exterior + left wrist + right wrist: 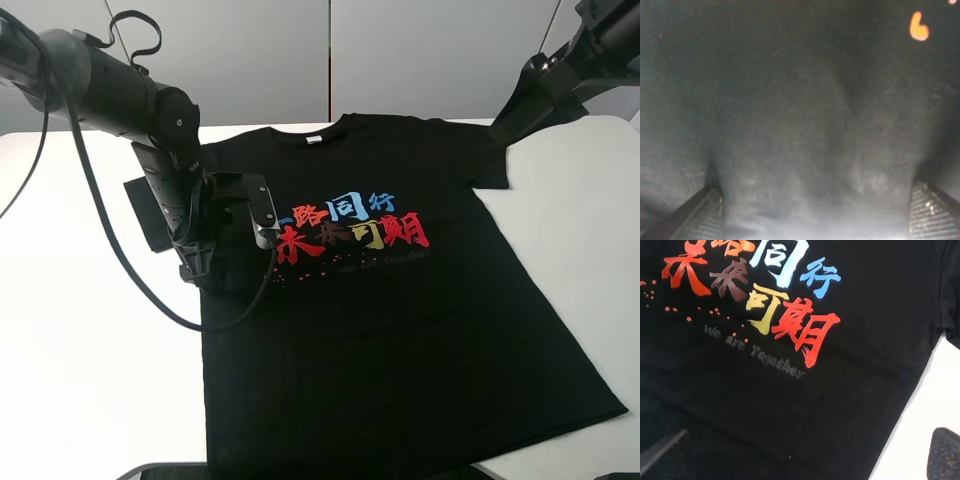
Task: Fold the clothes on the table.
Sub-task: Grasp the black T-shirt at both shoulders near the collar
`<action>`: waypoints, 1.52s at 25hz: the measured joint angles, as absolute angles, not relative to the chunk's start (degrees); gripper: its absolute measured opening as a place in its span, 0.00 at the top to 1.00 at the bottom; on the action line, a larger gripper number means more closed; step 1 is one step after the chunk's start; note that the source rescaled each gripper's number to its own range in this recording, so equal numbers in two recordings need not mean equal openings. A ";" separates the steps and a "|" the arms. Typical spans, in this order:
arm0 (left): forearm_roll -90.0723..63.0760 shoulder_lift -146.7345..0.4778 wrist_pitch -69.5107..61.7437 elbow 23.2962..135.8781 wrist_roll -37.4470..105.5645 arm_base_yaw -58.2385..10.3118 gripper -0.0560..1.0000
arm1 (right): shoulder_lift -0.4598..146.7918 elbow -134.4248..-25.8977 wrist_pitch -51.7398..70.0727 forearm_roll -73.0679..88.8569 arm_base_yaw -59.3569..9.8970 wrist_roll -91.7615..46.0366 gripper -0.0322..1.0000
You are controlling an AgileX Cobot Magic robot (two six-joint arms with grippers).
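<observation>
Blk T-shirt w/ red, blue, yellow chars, orange dots; white table.

Left hand low, jaws spread wide; right hand raised, jaws apparently wide too.

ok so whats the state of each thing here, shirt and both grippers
shirt: unfolded, spread flat, print side up on the table
left gripper: open, low over the shirt beside the print, cloth between the fingers but not pinched
right gripper: open, holding nothing, above the shirt near its side edge
</observation>
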State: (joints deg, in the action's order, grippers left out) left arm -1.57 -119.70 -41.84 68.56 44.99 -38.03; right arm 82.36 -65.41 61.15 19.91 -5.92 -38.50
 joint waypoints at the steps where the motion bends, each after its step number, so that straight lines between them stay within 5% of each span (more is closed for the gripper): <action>1: -1.57 -119.82 -41.93 68.67 44.90 -38.03 0.02 | 82.36 -65.41 61.15 19.91 -5.92 -38.63 0.00; 6: -1.35 -119.95 -42.18 68.83 44.76 -38.13 0.02 | 82.36 -65.41 61.24 19.91 -5.92 -38.63 0.00; 8: -1.09 -119.95 -42.02 68.83 44.76 -38.12 0.10 | 82.36 -65.41 61.24 19.91 -5.92 -38.63 0.00; 10: -0.69 -120.03 -41.52 69.05 44.76 -38.12 0.30 | 82.36 -65.41 61.24 19.91 -5.92 -38.63 0.00; 13: -0.56 -120.09 -41.63 69.14 45.05 -38.12 0.80 | 82.36 -65.41 61.30 19.91 -5.92 -38.63 0.00; 15: 0.00 -120.09 -41.86 69.14 45.05 -38.12 0.92 | 82.36 -65.41 61.30 19.91 -5.92 -38.63 0.00; 29: 0.65 -120.79 -47.37 70.84 45.05 -38.24 0.95 | 86.40 -67.14 62.01 19.03 -6.15 -38.49 0.00; 38: 0.75 -121.23 -50.17 73.32 45.05 -38.24 0.95 | 98.67 -76.22 63.18 12.83 -12.27 -40.86 0.00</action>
